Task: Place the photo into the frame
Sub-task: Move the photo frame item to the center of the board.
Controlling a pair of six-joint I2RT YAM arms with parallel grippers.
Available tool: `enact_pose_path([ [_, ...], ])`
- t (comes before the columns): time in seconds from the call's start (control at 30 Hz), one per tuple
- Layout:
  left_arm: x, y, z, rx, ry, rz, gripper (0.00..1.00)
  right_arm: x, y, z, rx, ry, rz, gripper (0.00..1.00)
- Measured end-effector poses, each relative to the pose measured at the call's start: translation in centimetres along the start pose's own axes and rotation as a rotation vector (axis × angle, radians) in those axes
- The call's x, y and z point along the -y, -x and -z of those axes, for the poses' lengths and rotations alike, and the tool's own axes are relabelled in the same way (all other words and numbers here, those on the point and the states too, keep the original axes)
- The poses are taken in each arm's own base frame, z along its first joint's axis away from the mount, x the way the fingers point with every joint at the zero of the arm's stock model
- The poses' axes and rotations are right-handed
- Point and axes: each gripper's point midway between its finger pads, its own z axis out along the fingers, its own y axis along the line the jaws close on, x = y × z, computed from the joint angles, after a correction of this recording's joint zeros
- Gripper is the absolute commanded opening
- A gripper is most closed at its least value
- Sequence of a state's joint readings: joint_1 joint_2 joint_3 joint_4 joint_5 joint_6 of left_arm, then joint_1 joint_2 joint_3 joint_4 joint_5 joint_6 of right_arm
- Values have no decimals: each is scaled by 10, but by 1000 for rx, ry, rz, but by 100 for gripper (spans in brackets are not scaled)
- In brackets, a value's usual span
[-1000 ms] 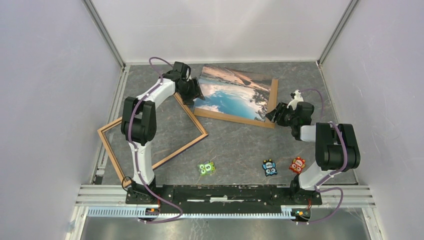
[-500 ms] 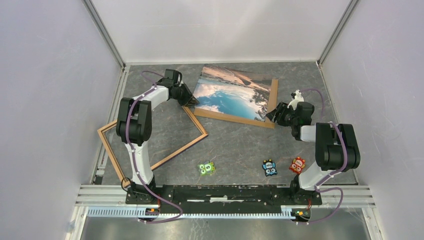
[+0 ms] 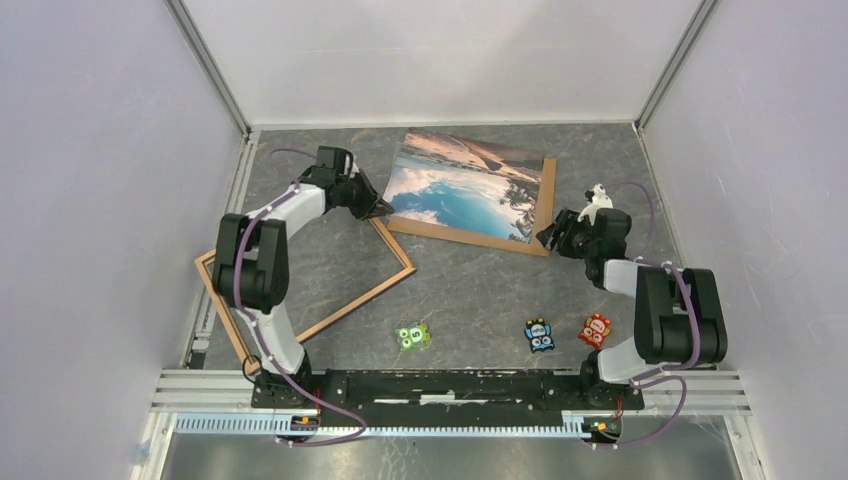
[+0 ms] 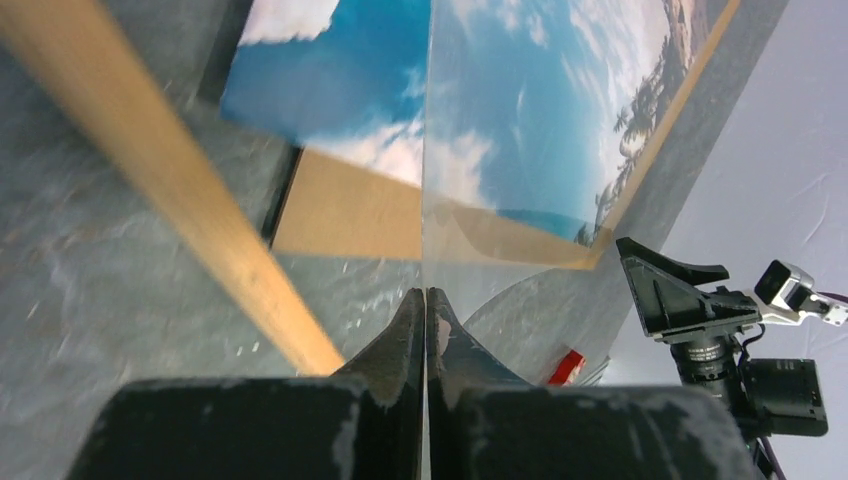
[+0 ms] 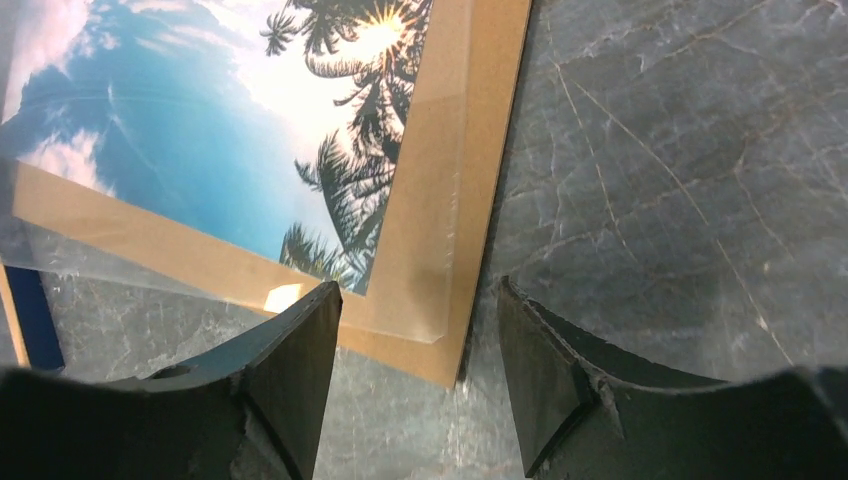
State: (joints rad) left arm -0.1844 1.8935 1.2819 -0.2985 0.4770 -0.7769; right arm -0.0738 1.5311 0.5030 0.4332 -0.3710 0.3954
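The photo of blue sky and palms lies face up on a brown cardboard board at the back of the table. A clear sheet covers both. My left gripper sits at the photo's near left corner, shut on the thin edge of the clear sheet, which runs up edge-on from my left gripper. The frame lies wood side up to the left, its rail just beside the jaws. My right gripper is open, and the board's near right corner lies between its fingers in the right wrist view.
Three small toy figures lie near the front: green, blue and red. White walls enclose the table on three sides. The frame's left corner lies against the left wall rail.
My left arm swung left and drew back from over the photo's left edge to its near corner, and its jaws closed on the clear sheet. The right arm shifted only slightly.
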Motion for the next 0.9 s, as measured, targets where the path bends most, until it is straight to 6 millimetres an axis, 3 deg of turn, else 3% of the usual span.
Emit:
enact_pose_path([
  [0.2, -17, -11, 55, 78, -16, 30, 2, 0, -2, 10, 2, -14, 16, 65],
  [0.37, -47, -25, 106, 213, 15, 62, 2, -2, -12, 16, -20, -13, 26, 66],
  [0.47, -73, -38, 123, 292, 64, 100, 2, -11, -11, 20, -14, 6, 57, 66],
  [0.6, -107, -51, 130, 347, 154, 179, 5, -26, -10, 21, -8, 43, 94, 66],
  [0.63, -117, -55, 132, 364, 189, 209, 14, -30, -12, 20, -14, 52, 101, 66],
  [0.73, -142, -66, 138, 400, 290, 284, 54, -42, -19, 19, -34, 84, 118, 66],
  [0.83, -159, -65, 148, 452, 388, 323, 81, -50, -31, 16, -70, 111, 117, 67],
  [0.9, -166, -63, 154, 477, 437, 332, 94, -54, -38, 15, -96, 130, 91, 67],
])
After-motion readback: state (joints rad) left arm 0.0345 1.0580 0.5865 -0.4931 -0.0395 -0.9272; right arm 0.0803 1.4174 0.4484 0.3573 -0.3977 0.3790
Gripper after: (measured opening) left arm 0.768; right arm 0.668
